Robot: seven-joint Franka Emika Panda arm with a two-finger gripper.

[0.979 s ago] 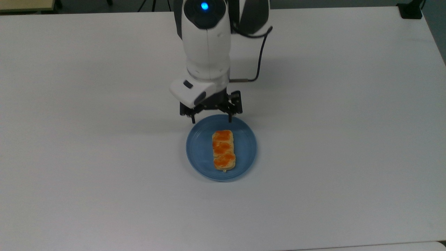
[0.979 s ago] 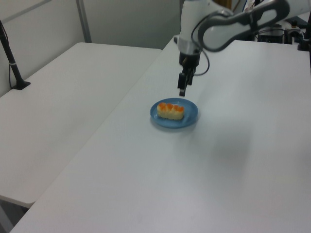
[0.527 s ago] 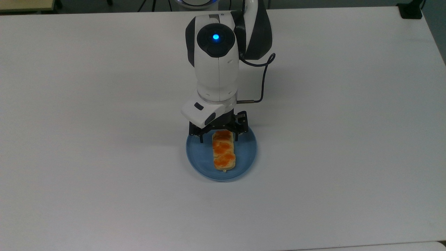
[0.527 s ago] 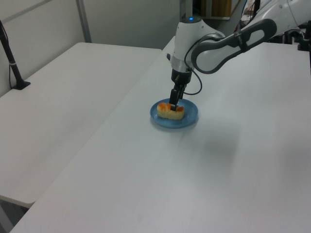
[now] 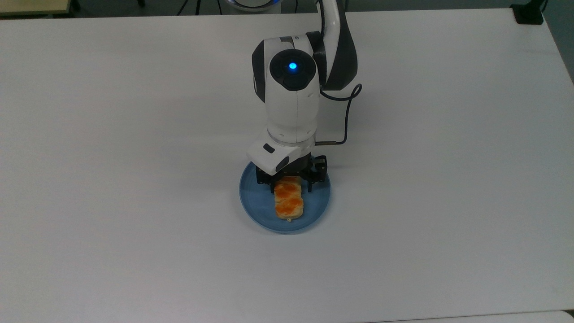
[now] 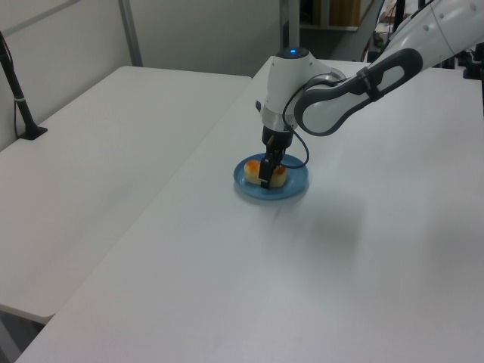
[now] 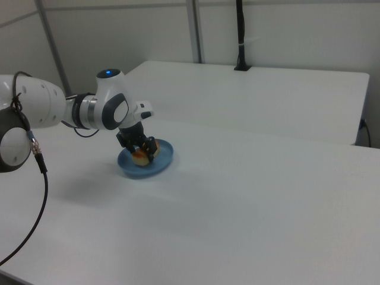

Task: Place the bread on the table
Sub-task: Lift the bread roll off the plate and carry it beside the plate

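The bread point(image 5: 289, 204), a pale-tan loaf with orange patches, lies on a round blue plate point(image 5: 253, 207) in the middle of the white table point(image 5: 134, 134). My gripper point(image 5: 290, 188) is down over the loaf's far end and open, one finger on each side of it. In the top view the wrist hides that end of the loaf. The left view has the gripper point(image 6: 266, 175) low over the plate point(image 6: 293, 189), with a black finger in front of the bread point(image 6: 278, 176). In the right view the gripper point(image 7: 144, 148) covers part of the bread point(image 7: 141, 157) on the plate point(image 7: 164, 162).
A black cable point(image 5: 347, 116) loops off the wrist toward the top view's right. A black block point(image 5: 529, 13) sits at the table's far right corner in the top view. A second white table point(image 6: 91, 151) with a black post point(image 6: 19, 91) adjoins in the left view.
The arm has come forward and down. The gripper went from hanging over the plate's far rim to straddling the bread's far end, its fingers still apart. Bread and plate have not moved.
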